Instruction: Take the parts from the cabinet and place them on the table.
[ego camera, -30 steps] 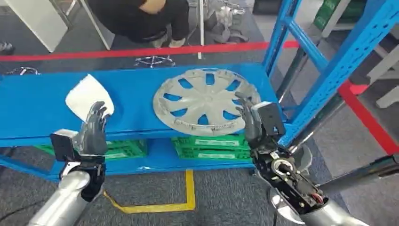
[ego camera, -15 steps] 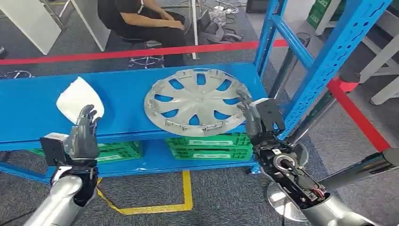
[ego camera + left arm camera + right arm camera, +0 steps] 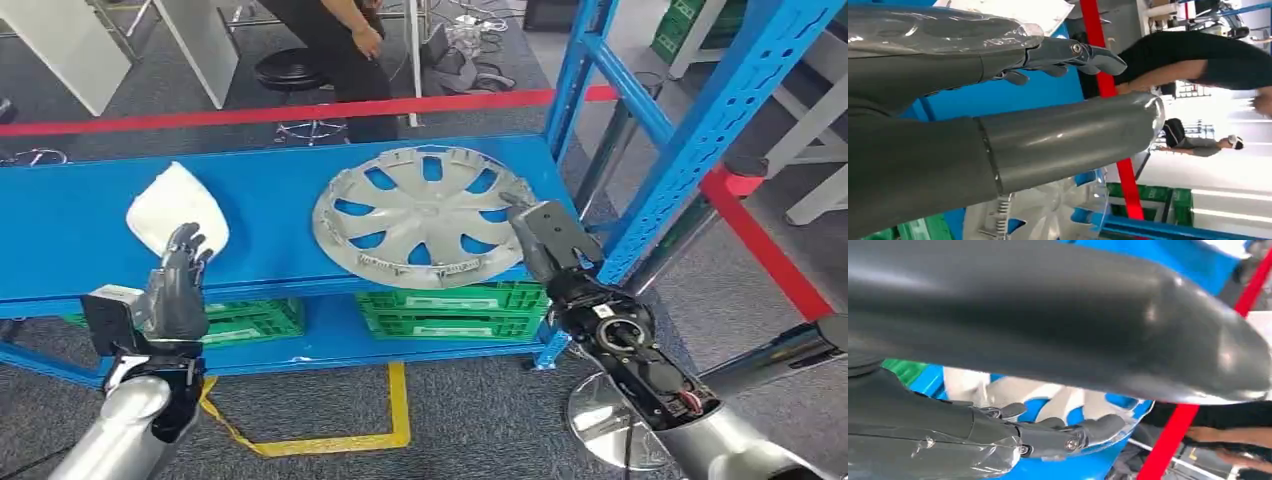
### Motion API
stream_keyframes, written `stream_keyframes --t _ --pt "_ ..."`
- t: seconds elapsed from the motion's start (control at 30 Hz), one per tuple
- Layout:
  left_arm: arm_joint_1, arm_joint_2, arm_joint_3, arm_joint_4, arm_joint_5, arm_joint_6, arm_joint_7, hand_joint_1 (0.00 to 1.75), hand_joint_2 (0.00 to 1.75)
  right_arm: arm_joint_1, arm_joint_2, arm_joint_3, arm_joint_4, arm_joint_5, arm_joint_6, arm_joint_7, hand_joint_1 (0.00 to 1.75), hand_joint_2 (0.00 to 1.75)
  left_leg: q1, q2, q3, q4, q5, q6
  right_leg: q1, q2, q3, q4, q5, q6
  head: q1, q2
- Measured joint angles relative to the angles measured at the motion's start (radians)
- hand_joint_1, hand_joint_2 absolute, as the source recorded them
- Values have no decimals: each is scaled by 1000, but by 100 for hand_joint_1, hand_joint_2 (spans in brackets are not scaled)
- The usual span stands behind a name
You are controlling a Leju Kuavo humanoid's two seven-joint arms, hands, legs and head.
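A silver wheel cover (image 3: 425, 215) lies flat on the blue cabinet shelf (image 3: 270, 230), towards its right end. A white part (image 3: 175, 210) lies on the same shelf to the left. My right hand (image 3: 545, 240) is at the cover's right rim, fingers stretched along it with nothing gripped. In the right wrist view the dark fingers (image 3: 1068, 432) lie just in front of the cover (image 3: 1058, 400). My left hand (image 3: 178, 285) stands upright in front of the shelf edge, just below the white part, fingers apart and empty. The left wrist view shows the white part (image 3: 1013, 10) beyond the fingers (image 3: 1083, 52).
Green crates (image 3: 450, 310) sit on the lower shelf. Blue uprights (image 3: 700, 130) rise close on the right of my right arm. A person (image 3: 340, 40) stands by a stool (image 3: 285, 70) behind the red barrier belt. Yellow tape (image 3: 400, 400) marks the floor below.
My right hand has turned and settled against the cover's right rim. My left hand has stayed by the white part. The person at the back got up from the stool.
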Motion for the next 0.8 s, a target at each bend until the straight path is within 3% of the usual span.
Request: stream_keyframes --t 0.3,0.4,0.47,0.57,0.8 --pt "3 3 0 -10 -2 0 0 0 0 -10 -32 -22 0 2 16 11 0 0 0 0 0 1 -1 1 0 0 0 0 0 0 0 0" --pt "3 4 0 -15 -2 0 3 0 0 -16 -45 -22 0 55 53 44 0 0 0 0 0 1 -1 1 0 0 0 0 0 0 0 0" --pt "5 5 0 -18 -3 3 9 0 0 -30 -57 -22 1 90 102 76 0 0 0 0 0 1 -1 1 0 0 0 0 0 0 0 0" --pt "13 10 1 -35 -10 8 28 0 0 -67 -90 -20 14 147 230 131 0 0 0 0 0 1 -1 1 0 0 0 0 0 0 0 0" --pt "22 16 2 -61 -22 -6 42 0 0 -143 -143 -21 93 243 383 137 0 0 0 -1 -1 1 -1 1 0 -1 0 0 0 0 0 0"
